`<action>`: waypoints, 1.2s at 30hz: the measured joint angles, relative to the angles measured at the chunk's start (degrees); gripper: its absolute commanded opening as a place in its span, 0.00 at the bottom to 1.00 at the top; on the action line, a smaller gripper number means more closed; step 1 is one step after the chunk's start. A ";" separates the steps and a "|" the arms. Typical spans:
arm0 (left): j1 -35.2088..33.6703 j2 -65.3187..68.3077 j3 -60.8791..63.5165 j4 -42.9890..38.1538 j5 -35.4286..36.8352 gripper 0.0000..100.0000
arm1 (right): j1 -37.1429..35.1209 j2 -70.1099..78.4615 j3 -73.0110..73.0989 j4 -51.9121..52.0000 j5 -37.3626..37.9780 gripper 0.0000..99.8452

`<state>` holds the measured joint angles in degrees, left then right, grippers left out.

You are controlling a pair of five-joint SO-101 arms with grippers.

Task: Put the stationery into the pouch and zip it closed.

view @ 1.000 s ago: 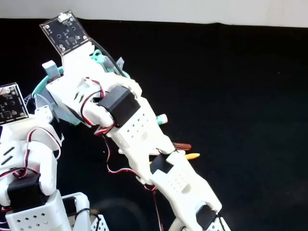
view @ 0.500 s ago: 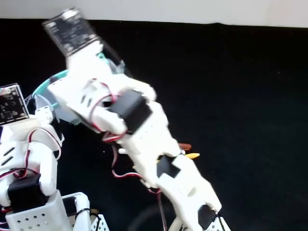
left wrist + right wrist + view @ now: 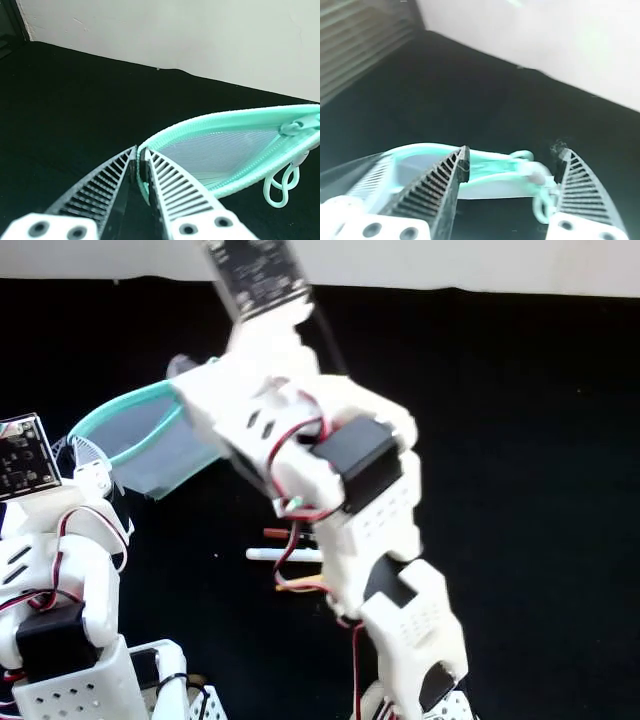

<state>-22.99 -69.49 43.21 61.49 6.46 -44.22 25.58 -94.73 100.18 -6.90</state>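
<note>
A mint-green zip pouch (image 3: 140,445) is held off the black table with its mouth open. My left gripper (image 3: 140,162) is shut on the rim of the pouch (image 3: 225,150) at one end of the mouth, also seen at the left gripper (image 3: 82,453). The zip pull (image 3: 291,128) and its ring sit at the far end. My right gripper (image 3: 512,160) is open, hovering above the pouch (image 3: 480,172) near the zip pull end. A brown pen (image 3: 283,533), a white pen (image 3: 275,555) and an orange-yellow one (image 3: 298,586) lie on the table, partly hidden by the right arm (image 3: 350,490).
A pale wall (image 3: 480,265) runs along the table's far edge. Black table (image 3: 530,440) lies open to the right of the right arm. The left arm's base (image 3: 60,640) fills the lower left corner.
The right arm has swung up and to the right, off the pouch, uncovering its open mouth. It now hides other parts of the pens. The left arm and pouch have kept still.
</note>
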 measured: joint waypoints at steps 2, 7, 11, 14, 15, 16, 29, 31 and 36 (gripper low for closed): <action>0.00 0.00 0.00 0.00 0.00 0.01 | 2.29 0.00 0.00 0.00 1.93 0.27; 0.00 0.00 0.00 0.00 0.00 0.01 | 7.38 0.00 0.00 0.00 4.40 0.27; 0.00 0.00 0.00 0.00 0.00 0.01 | 10.37 0.00 0.00 0.00 4.75 0.27; 0.00 0.00 0.00 0.00 0.00 0.01 | 11.34 0.00 0.00 0.00 4.84 0.27; 0.00 0.00 0.00 0.00 0.00 0.01 | 11.43 0.00 0.35 0.00 4.84 0.27; 0.00 0.00 0.00 0.00 0.00 0.01 | 11.43 -0.09 1.67 0.00 4.84 0.27; 0.00 0.00 0.00 0.00 0.00 0.01 | 11.52 -0.44 26.46 0.00 3.78 0.27; 0.00 0.00 0.00 0.00 0.00 0.01 | 11.78 -0.44 28.66 0.00 0.97 0.27; 0.00 0.00 0.00 0.00 0.00 0.01 | 13.10 -0.44 32.09 0.00 -8.79 0.27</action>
<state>-22.99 -69.49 43.21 61.49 6.46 -31.12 25.14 -62.64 100.18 -15.69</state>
